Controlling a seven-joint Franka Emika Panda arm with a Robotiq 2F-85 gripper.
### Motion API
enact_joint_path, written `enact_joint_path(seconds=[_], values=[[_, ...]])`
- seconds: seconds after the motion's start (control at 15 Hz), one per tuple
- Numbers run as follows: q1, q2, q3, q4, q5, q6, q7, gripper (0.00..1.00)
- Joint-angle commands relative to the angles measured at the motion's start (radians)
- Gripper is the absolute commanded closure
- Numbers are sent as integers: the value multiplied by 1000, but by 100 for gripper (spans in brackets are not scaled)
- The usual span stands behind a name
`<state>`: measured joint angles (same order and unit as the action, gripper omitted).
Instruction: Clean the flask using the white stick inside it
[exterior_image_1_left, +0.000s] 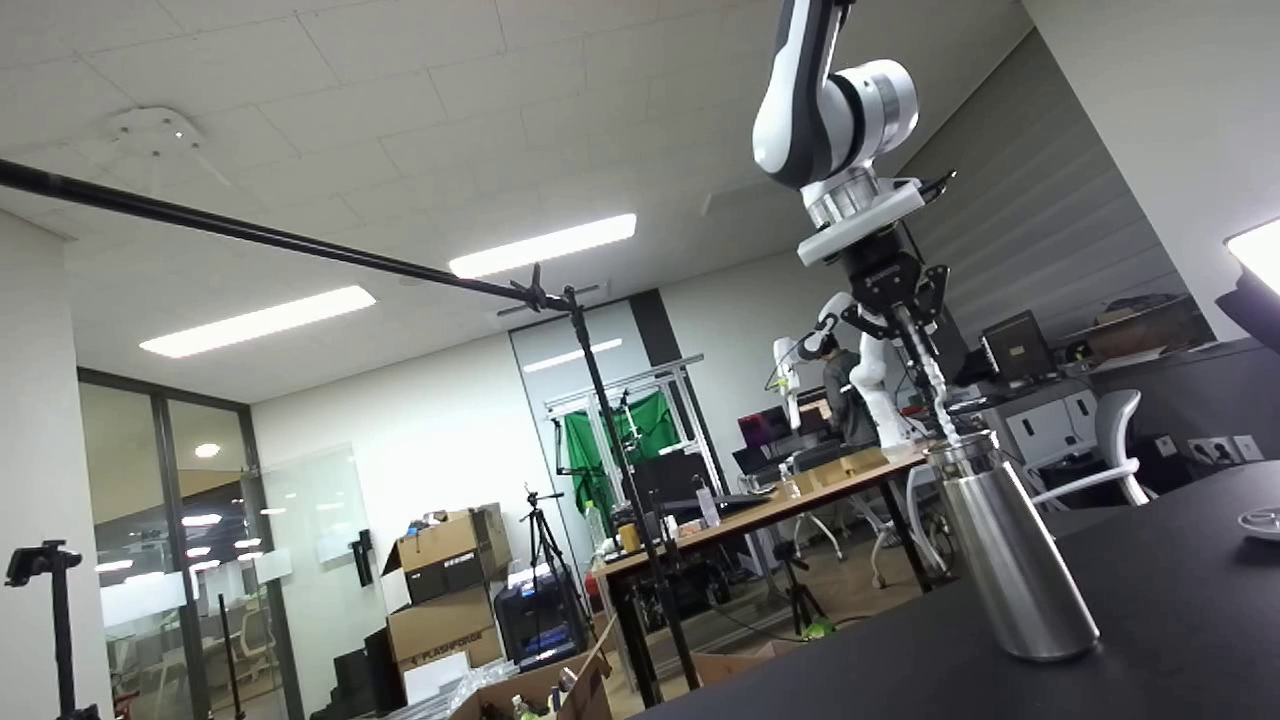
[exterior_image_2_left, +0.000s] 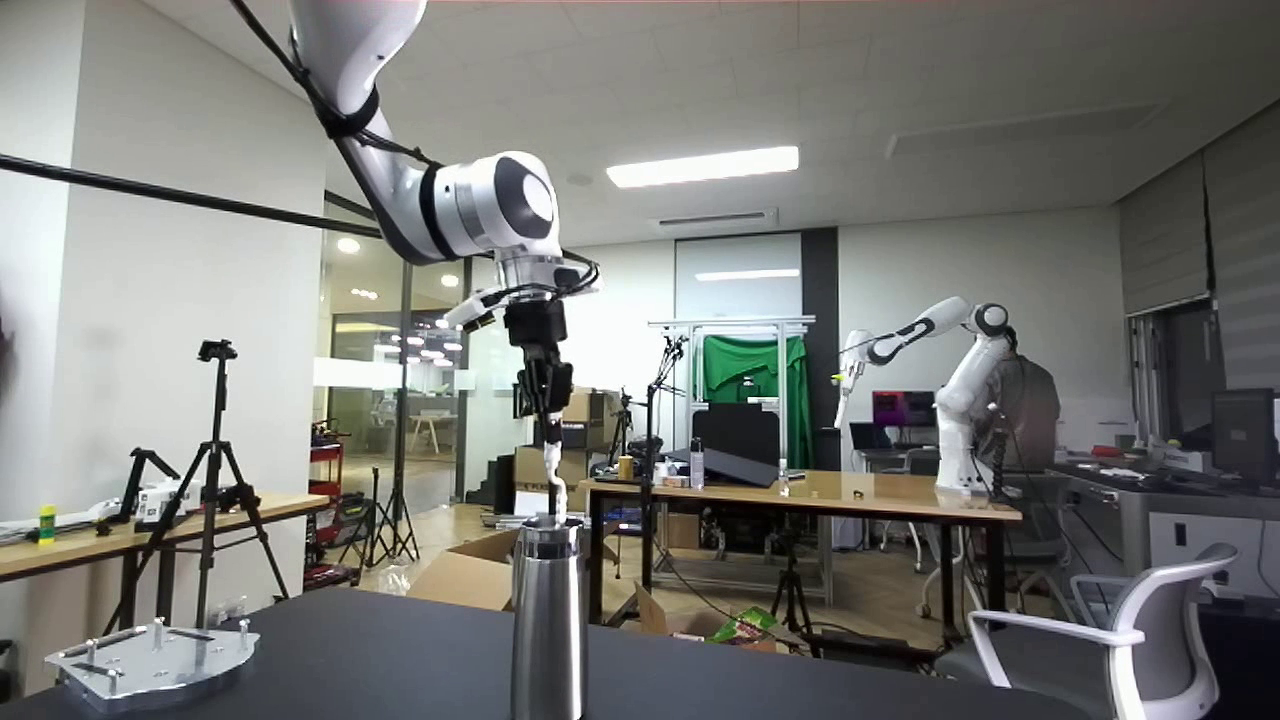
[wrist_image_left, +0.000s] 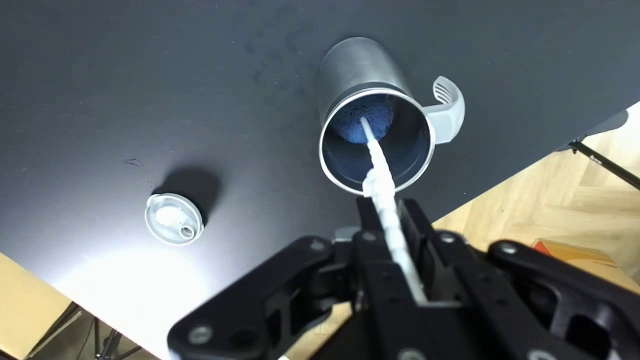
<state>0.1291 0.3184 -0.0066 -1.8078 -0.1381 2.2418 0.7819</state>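
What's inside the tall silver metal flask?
Inside the flask: the lower part of a thin, lumpy white stick and, at its tip, a rough-textured blue mass. Whatever lies beneath that mass is covered.

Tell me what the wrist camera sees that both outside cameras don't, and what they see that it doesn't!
Only the wrist view: a rough-looking blue patch inside the tall, shiny silver metal flask.

Only both exterior views: a draped green cloth and a long white ceiling light.

All share: that flask, and the thin, lumpy white stick held between black fingers.
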Motion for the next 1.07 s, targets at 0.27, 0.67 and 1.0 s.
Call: enact_joint_path(seconds=[0.27, 0.67, 1.0], values=[[37, 160, -24, 143, -5, -34, 13, 96], [76, 110, -62, 84, -77, -18, 38, 96], [106, 37, -61, 67, -123, -37, 57, 96]])
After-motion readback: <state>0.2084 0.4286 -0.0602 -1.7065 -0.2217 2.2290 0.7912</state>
